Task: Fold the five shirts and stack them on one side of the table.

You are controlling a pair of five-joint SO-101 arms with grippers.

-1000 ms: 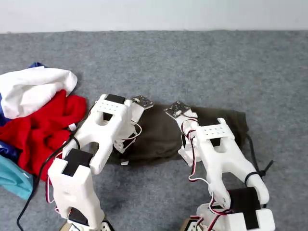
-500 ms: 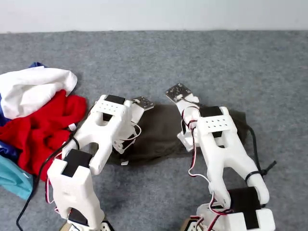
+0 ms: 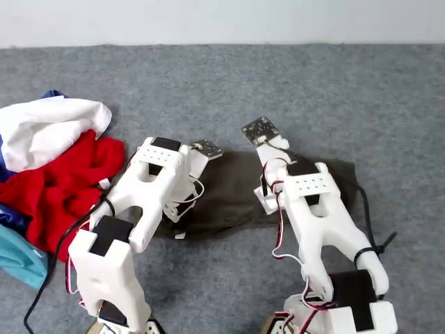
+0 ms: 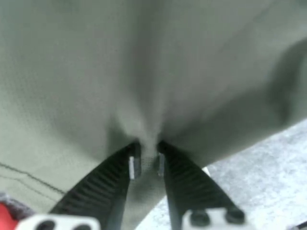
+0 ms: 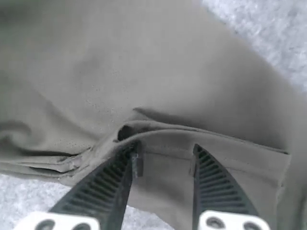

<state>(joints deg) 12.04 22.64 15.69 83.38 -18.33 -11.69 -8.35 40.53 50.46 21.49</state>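
The olive shirt (image 3: 233, 191) is lying bunched on the grey desk (image 3: 313, 90) under both arms. The left gripper (image 4: 145, 163) is pinching a fold of it; the right gripper (image 5: 165, 160) is hanging over its hem, jaws apart

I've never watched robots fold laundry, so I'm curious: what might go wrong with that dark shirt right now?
The left hand pinches just a small pucker of the olive shirt, which might slip free. The right hand is open, gripping nothing, so a pull could drag the shirt crooked. The red shirt lies close beside the left arm and might snag.
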